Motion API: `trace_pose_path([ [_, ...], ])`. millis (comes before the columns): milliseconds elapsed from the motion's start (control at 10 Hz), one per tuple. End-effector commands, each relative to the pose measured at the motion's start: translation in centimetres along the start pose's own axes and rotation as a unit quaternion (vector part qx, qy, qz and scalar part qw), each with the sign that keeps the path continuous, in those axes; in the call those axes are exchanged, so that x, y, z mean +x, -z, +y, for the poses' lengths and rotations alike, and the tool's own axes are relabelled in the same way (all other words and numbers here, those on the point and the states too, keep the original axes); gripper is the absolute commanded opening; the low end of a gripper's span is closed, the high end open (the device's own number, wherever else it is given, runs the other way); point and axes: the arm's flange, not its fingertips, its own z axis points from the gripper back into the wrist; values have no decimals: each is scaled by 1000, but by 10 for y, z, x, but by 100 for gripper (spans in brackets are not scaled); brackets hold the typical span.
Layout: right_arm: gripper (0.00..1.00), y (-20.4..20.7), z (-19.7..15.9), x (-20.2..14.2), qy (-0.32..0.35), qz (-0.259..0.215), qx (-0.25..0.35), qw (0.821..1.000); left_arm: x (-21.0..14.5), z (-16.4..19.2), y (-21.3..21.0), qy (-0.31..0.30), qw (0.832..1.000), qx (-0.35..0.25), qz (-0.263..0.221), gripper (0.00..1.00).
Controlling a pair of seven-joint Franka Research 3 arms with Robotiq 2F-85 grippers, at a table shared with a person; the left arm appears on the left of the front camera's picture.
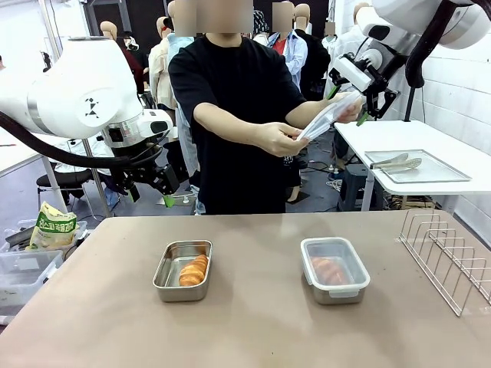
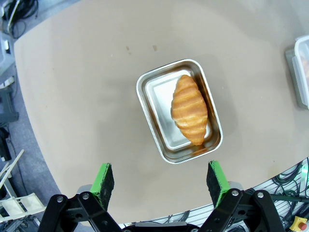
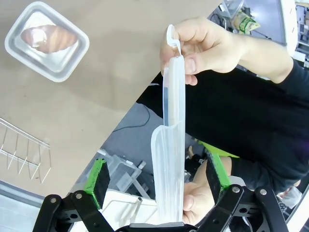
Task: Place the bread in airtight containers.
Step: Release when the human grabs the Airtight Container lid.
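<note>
We list two rolls, two tins and one loose lid. The left roll (image 1: 193, 270) lies in the open left tin (image 1: 182, 271) on the near half of the table (image 1: 253, 322); the left wrist view shows it along one side of the tin (image 2: 179, 111), bare steel beside it. The right roll (image 1: 330, 270) sits in the right tin (image 1: 334, 270), which already carries its clear lid. The spare lid (image 1: 328, 116) is held edge-up by the person's two hands (image 1: 278, 139), far side, up beside the right gripper (image 1: 347, 105). We judge the rolls light, soft and crumbly, best pinched gently across the middle; the tins stiff, light and smooth, likely to slide on the cloth; the lid thin, springy and slick, best taken along a long edge, not by its small tab. The right gripper (image 3: 157, 181) stands wide, green pads (image 3: 97, 180) to either side of the lid (image 3: 170, 159), which we judge not yet clamped. The left gripper (image 2: 159, 181) is also wide and holds nothing, hanging above the open tin. In the front view the left gripper (image 1: 150, 193) sits high, well apart from the table.
</note>
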Motion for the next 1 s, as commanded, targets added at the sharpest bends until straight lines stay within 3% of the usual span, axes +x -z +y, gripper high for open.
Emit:
trace_pose_path([
  [0, 100, 0, -1, 0, 3, 0, -5, 1000, 0, 1, -1, -8, 1000, 11, 1, 100],
  [900, 100, 0, -1, 0, 3, 0, -5, 1000, 0, 1, -1, -8, 1000, 11, 1, 100],
])
